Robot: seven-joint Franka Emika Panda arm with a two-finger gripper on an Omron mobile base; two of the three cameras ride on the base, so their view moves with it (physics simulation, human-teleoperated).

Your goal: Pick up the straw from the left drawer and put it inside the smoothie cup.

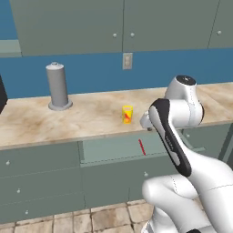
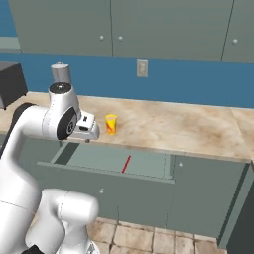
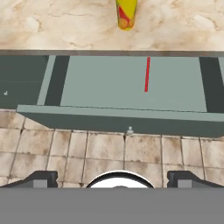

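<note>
Hand view crops the smoothie cup (image 3: 126, 14) at its top, end effector (image 3: 113, 178) spread wide, straw (image 3: 147, 74) in the left drawer (image 3: 118, 114)

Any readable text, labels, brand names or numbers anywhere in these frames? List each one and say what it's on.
No readable text in any view.
smoothie cup: red-orange markings on its yellow side, shapes only, no letters or digits can be made out.
wall outlet: plain plate, no legible marking.
grey cylinder, cabinet doors, drawer and straw: blank.
</note>
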